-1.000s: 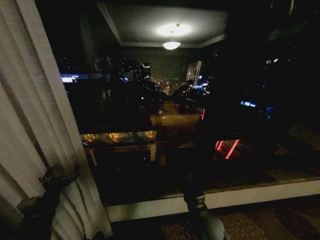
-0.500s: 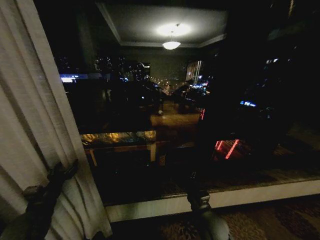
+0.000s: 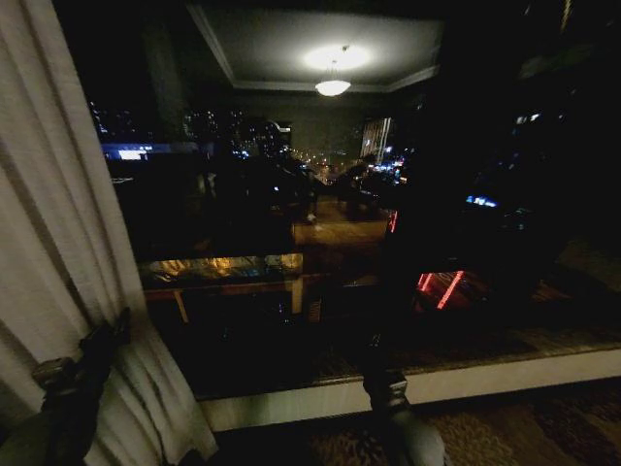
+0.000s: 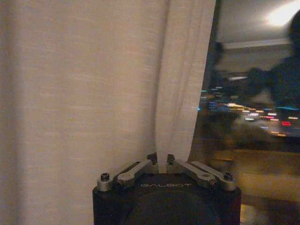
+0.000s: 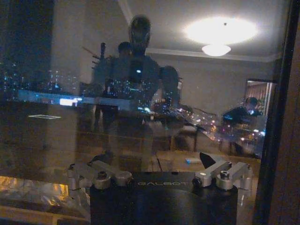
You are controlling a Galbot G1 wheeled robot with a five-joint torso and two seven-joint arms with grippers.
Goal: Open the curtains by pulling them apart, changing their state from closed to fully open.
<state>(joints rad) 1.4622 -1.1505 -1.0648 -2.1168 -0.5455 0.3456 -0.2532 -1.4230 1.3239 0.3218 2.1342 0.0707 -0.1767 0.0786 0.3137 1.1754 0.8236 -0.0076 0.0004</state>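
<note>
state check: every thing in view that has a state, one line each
Sheer cream-white pleated curtain panel: gathered at the window's left, glass beyond it uncovered.
Left gripper: shut on a fold of that curtain's edge.
Right gripper: open, holding nothing, facing the glass.
Large dark window pane: uncovered, reflecting the room.
Round ceiling lamp in the reflection: lit.

Right gripper (image 5: 159, 165) up at the dark window glass (image 5: 56, 70), fingers (image 5: 212, 168) spread wide with nothing between them. Beyond the fingers the pane mirrors the robot's own reflection (image 5: 138, 65), head and shoulders. Off past the finger on one side, a glowing ceiling lamp (image 5: 216, 48) reflects; city lights (image 5: 65, 101) glimmer beyond the other.
</note>
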